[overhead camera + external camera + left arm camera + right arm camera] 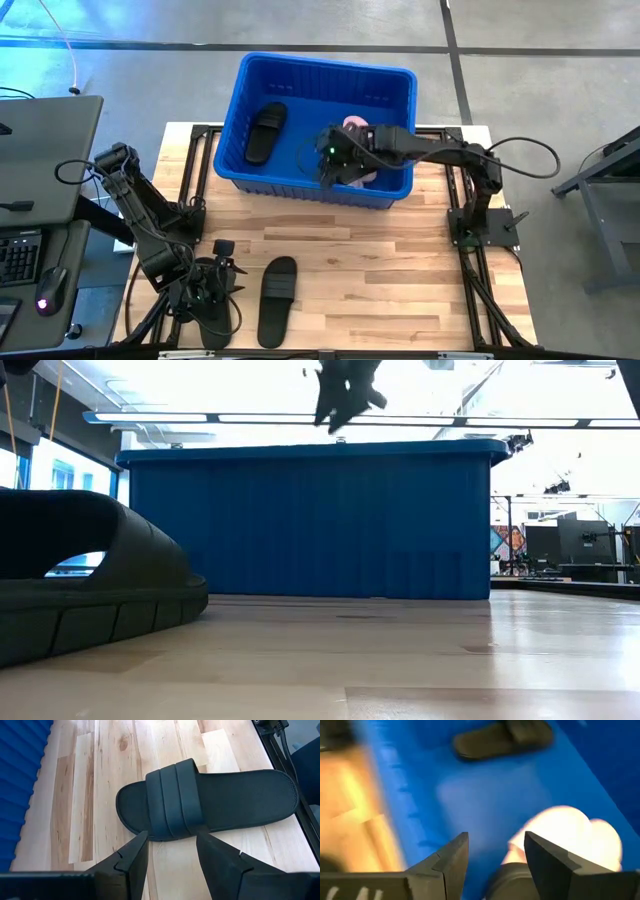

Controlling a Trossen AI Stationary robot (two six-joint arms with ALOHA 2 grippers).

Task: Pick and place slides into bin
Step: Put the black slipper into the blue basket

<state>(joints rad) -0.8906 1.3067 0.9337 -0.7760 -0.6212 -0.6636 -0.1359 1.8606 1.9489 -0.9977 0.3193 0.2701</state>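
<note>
The light wooden table [400, 270] fills the lower middle of the high view, and the bin [232, 130], a large bright blue rectangular plastic basket with a thick rim and ribbed sides, sits at the table's upper edge in the upper centre of that frame; in the low view it shows as a broad blue wall across the middle. Inside it, at the upper left of its floor, lies one black slide [267, 131], matte, with a wide strap, lying lengthwise. At the right end of the bin's floor a pink slide [357, 126] shows pale and rounded, mostly covered by the right arm, with a black slide, dark and rounded, just beside it in the right wrist view. On the open table at the lower centre of the high view lies a third black slide [277, 300], sole down, its three-ridged strap across the forefoot. A fourth black slide [217, 322] lies at the lower left, under the left arm, largely hidden. The right gripper [340, 168] hangs over the bin's right half, its fingers spread apart and holding nothing. The left gripper [170, 852] hovers at the lower left of the table, fingers parted with the strap edge of a black slide just ahead of them, not gripping it.
</note>
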